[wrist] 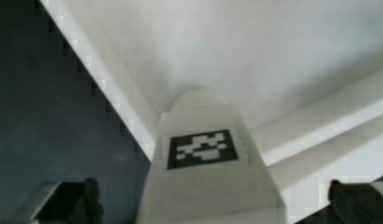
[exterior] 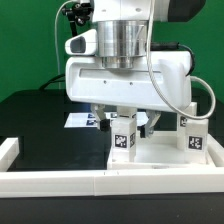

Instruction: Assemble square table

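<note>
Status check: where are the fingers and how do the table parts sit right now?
Gripper open, fingers straddling tagged post, not closed on it. Second post upright on tabletop slab. Nothing seen blocking.

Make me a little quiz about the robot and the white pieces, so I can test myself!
1. True or false: in the wrist view, the gripper is squeezed shut on the post.
2. What colour is the table surface in the exterior view? A) black B) red C) yellow
3. Fill in the blank: the post between the fingers carries a black-and-white ____.

Key:
1. False. Dark gaps show on both sides of the post, so the fingers stand apart from it.
2. A
3. tag
</note>
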You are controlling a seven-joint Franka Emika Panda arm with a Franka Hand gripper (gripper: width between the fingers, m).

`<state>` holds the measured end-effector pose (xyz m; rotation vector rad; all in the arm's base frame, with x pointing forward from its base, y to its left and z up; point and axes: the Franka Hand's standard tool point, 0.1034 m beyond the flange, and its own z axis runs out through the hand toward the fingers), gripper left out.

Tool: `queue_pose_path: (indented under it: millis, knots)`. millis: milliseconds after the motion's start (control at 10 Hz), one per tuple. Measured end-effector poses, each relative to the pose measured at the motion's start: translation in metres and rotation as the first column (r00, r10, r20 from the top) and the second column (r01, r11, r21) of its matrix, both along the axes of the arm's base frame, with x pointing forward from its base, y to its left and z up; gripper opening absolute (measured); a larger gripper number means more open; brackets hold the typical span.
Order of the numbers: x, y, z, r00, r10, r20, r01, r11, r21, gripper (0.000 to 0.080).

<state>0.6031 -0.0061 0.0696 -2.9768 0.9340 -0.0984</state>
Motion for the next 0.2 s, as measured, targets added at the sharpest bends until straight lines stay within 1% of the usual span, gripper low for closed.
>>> queue_pose_path:
  millis: [200]
  knots:
    - [0.0, 0.0, 0.0, 1.0, 0.0, 0.0, 0.0, 1.0, 0.0, 0.0648]
